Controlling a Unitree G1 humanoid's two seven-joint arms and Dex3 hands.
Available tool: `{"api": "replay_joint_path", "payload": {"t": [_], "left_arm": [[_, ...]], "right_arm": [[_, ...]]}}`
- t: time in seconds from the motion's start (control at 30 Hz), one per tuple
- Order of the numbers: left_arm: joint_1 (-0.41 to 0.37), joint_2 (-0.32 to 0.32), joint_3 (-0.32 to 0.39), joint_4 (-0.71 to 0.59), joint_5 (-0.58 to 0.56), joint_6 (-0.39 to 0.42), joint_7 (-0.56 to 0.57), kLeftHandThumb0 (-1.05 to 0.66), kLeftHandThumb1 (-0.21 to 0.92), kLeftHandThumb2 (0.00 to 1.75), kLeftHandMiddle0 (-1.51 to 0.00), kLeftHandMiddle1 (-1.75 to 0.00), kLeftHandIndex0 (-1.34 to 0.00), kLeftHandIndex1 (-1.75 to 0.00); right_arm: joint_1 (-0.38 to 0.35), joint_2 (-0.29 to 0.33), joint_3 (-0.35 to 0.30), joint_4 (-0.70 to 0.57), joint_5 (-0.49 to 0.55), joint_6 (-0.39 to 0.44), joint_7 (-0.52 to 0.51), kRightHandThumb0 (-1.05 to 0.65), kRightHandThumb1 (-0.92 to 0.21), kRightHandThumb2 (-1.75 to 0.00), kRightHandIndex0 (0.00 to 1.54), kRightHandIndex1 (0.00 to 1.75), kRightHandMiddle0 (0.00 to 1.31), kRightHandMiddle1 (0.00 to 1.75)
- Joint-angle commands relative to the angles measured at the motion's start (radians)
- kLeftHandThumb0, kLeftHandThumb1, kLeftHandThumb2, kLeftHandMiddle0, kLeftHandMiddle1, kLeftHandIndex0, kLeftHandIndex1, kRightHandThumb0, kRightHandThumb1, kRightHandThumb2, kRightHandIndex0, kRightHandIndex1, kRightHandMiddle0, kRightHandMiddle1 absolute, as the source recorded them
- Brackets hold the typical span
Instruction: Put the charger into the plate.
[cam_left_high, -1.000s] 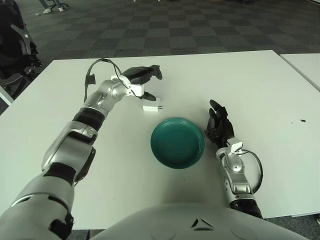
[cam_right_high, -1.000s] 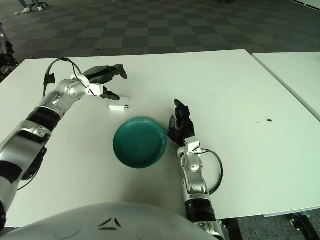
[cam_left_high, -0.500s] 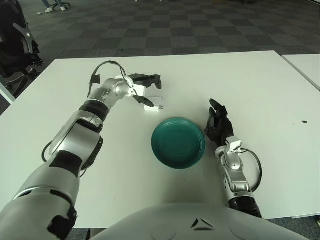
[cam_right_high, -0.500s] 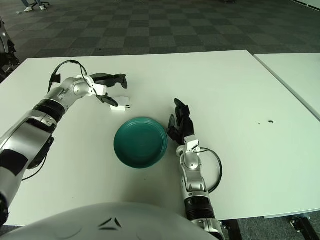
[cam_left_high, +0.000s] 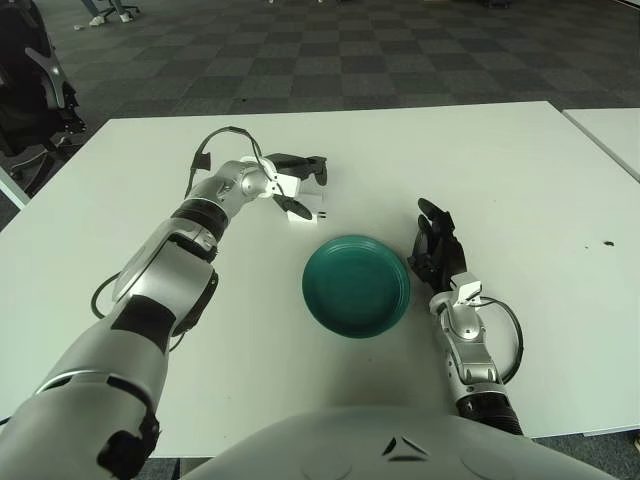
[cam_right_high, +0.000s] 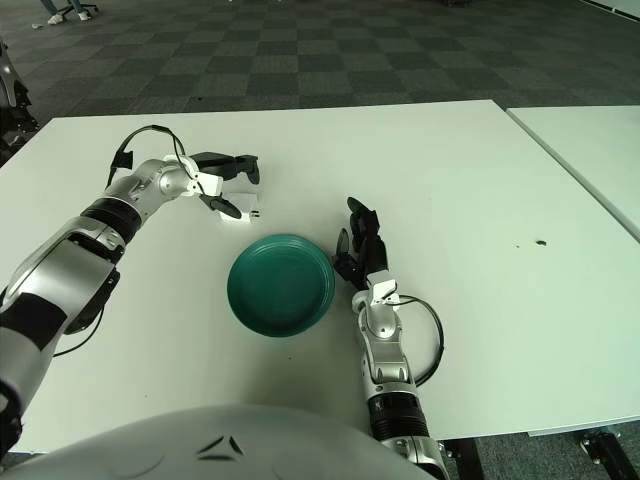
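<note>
**Left hand at charger, grasp not yet made**

Step in hand: closing on the charger, small white block lying on the white surface just beyond the far-left rim of the teal plate. Not touching the plate; plate empty.

Left hand reached out over the charger from its left, fingers spread apart. One dark finger above and behind the block, another low at its near-left side. Contact looks likely at the lower finger, but cannot tell for sure. No clamp visible, charger flat on the surface.

Right hand parked just right of the plate, fingers loosely extended upward, holding nothing.

Next move, as judged: pinch fingers together on the block's sides, lift clear, carry the short way toward the plate centre, release. Small, light thing; likely to skid or tip if nudged by the lower finger before the upper one comes down.
</note>
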Motion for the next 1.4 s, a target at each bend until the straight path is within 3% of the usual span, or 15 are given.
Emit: {"api": "replay_joint_path", "payload": {"t": [0.0, 0.67, 1.37], "left_arm": [[-0.029, 0.003, -0.011, 0.029, 0.017, 0.009, 0.03, -1.02, 0.92, 0.27, -0.22, 0.0, -0.05, -1.32], [-0.028, -0.036, -0.067, 0.115, 0.062, 0.08, 0.109, -1.03, 0.92, 0.26, -0.17, 0.0, 0.0, -0.91], [-0.017, -0.049, -0.096, 0.146, 0.088, 0.137, 0.162, -1.03, 0.92, 0.28, -0.14, 0.0, 0.0, -0.92]], "right_arm": [[0.08, 0.01, -0.001, 0.108, 0.007, 0.088, -0.001, -0.96, -0.92, -0.85, 0.22, 0.01, 0.0, 0.62], [0.099, 0.013, -0.002, 0.102, 0.006, 0.08, -0.006, -0.95, -0.92, -0.83, 0.21, 0.0, 0.0, 0.6], [0.105, 0.001, -0.005, 0.129, -0.014, 0.041, -0.021, -0.92, -0.92, -0.86, 0.23, 0.01, 0.0, 0.59]]}}
